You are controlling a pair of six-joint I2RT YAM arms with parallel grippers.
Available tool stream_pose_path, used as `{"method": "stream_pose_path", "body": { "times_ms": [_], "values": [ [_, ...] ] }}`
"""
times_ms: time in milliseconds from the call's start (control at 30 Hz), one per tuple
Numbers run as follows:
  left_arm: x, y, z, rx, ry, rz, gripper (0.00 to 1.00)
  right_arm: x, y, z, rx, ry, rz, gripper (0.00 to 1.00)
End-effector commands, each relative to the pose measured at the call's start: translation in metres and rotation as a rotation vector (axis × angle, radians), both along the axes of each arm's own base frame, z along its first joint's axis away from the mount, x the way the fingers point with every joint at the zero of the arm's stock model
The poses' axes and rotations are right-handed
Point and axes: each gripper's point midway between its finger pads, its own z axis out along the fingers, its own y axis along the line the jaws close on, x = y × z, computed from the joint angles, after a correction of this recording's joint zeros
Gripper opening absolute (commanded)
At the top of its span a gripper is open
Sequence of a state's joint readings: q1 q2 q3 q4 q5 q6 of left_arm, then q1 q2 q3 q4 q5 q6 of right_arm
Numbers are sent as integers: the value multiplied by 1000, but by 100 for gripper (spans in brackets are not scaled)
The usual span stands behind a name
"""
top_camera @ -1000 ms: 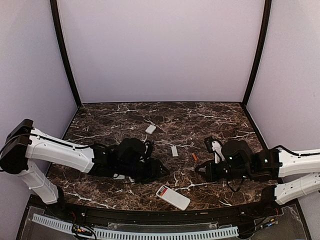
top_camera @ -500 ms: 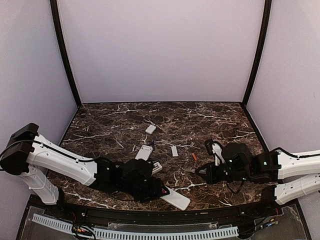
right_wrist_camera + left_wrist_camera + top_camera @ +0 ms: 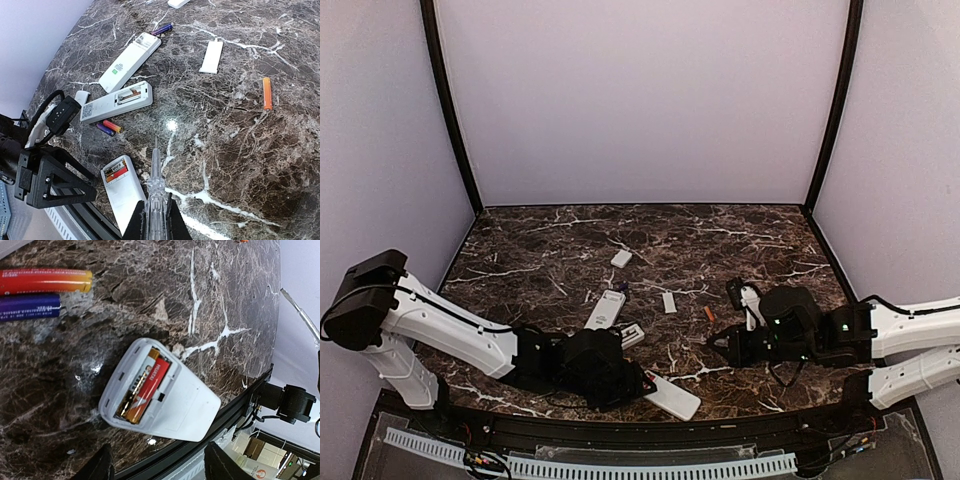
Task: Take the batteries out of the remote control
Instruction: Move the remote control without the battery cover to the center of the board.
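The job is partly done. Four batteries are out and lie on the counter (image 3: 240, 165). An orange-red battery (image 3: 45, 280) and a blue-purple battery (image 3: 30, 306) lie side by side. A second blue-purple battery (image 3: 162, 29) lies at the far end of the long remote (image 3: 130, 61). A lone orange battery (image 3: 267, 93) lies well apart from the rest.

What is left is the near remote control (image 3: 185, 405), at the near edge of the counter. Its lid is off, and a red and gold battery (image 3: 150, 387) sits in its open slot. I cannot tell if a second one lies next to it. The middle remote (image 3: 107, 106) is open too, but I cannot tell if its slot is empty. A white cover (image 3: 211, 56) lies loose.

The left end effector (image 3: 160, 467) hangs over the near remote control with its fingers spread, holding nothing. The right end effector (image 3: 155, 225) is pressed together, pinching a thin clear tool (image 3: 154, 175) that points out over the counter.

The battery in the slot has white letters, too small to read for sure. The loose ones have tiny print I cannot read. The middle remote has a square code sticker. The long remote has a label with a green mark.
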State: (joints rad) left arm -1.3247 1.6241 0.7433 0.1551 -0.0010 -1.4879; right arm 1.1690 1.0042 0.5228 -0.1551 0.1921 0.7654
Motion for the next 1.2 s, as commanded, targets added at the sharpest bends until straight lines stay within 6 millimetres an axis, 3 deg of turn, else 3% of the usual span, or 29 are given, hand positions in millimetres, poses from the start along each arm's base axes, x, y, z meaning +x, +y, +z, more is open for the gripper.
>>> {"method": "stream_pose_path", "body": {
  "times_ms": [0,233,500,900,1167],
  "values": [
    [13,6,-6,-10,-18,52,61,3,6,8,47,-10,-6,0],
    [21,-3,-10,-16,-26,33,61,0,4,8,49,2,-3,0],
    [47,-5,-8,-9,-95,17,61,-2,-1,12,74,16,-21,0],
    [71,-36,19,-72,-188,-82,60,-5,-10,2,39,43,-37,0],
    [69,9,21,130,-215,-50,57,-21,-2,-12,55,70,63,0]
  ]
}}
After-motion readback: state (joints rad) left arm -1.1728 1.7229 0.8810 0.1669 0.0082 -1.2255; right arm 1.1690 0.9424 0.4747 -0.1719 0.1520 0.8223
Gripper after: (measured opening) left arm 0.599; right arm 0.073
